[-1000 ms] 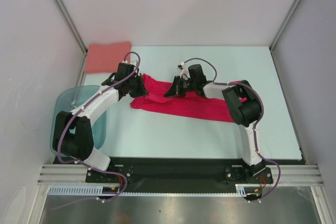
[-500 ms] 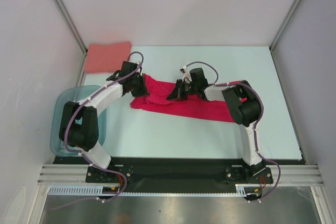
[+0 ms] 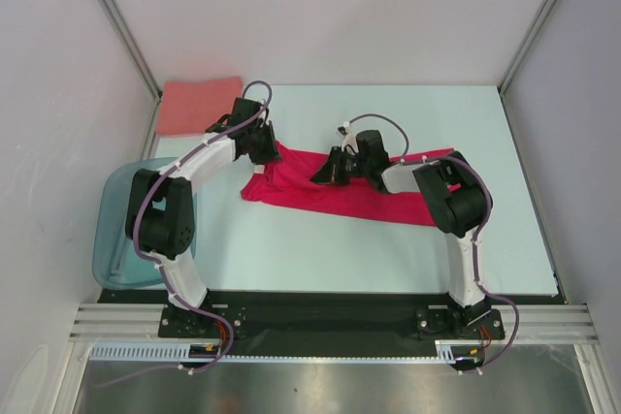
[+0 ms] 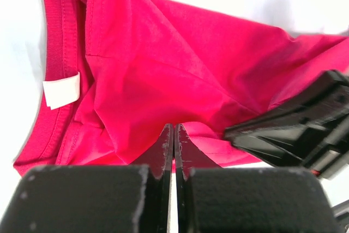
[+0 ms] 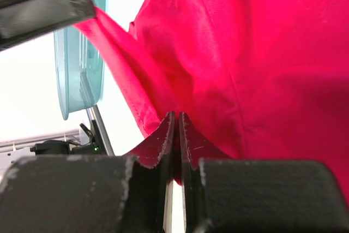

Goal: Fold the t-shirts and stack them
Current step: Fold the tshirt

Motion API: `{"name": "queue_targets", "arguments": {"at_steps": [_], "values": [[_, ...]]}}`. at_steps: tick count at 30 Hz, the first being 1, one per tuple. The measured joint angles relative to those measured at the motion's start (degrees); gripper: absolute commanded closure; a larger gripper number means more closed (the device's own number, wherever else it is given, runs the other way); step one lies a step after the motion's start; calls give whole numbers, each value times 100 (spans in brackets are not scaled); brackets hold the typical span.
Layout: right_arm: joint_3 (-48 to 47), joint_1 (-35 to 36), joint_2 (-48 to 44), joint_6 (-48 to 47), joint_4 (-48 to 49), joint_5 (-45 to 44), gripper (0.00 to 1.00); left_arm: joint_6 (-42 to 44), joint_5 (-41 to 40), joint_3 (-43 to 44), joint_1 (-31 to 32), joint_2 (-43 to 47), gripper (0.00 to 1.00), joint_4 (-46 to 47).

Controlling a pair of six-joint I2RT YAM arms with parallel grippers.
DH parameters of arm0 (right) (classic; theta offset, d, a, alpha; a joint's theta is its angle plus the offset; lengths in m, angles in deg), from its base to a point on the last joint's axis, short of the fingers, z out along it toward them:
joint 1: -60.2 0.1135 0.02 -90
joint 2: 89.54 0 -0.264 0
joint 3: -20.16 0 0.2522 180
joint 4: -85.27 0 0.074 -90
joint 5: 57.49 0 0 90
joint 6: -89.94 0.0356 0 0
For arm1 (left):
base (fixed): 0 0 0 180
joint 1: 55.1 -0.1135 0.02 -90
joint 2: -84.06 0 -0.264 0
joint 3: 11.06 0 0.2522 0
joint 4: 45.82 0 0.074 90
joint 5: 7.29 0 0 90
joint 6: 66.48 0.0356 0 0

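Locate the red t-shirt (image 3: 369, 199) lying lengthwise across the middle of the worktop (image 3: 340, 249), with its collar and white label (image 4: 61, 90) at the left arm's end. The left hand (image 4: 173, 130) is pinched fully together on a fold of this shirt near the collar, and the right hand (image 5: 175, 118), close by, is clamped the same way on another raised fold. The pink t-shirt (image 3: 199, 104) lies folded at the far left corner, well apart; the teal tub (image 3: 114, 230) sits at the left edge.

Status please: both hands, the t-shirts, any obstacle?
Both shut on red t-shirt: left hand, right hand. Shirt folded lengthwise into a long strip. Pink t-shirt folded at far left corner. Teal tub near left, apart from both.
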Motion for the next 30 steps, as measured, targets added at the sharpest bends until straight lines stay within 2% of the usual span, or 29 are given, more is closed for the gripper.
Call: {"name": "queue_targets", "arguments": {"at_steps": [18, 21, 23, 24, 25, 27, 28, 30], "values": [[26, -245, -4, 26, 511, -570, 91, -48, -286, 297, -11, -363, 100, -131], [-85, -245, 146, 33, 522, -597, 89, -50, -415, 396, -11, -544, 100, -195], [-146, -243, 223, 33, 518, -616, 82, -48, -496, 492, -11, -651, 98, -254], [-164, -240, 240, 31, 511, -638, 79, -46, -542, 581, -11, -719, 96, -299], [-177, -240, 245, 17, 498, -660, 74, -44, -603, 691, -11, -798, 88, -348], [-247, -240, 245, -52, 420, -710, 68, -20, -715, 920, -11, -953, 77, -444], [-317, -245, 245, -131, 289, -763, 61, 4, -804, 1069, -11, -1038, 67, -514], [-466, -262, 245, -297, -9, -870, 56, 79, -1121, 1390, -11, -1193, 54, -750]]}}
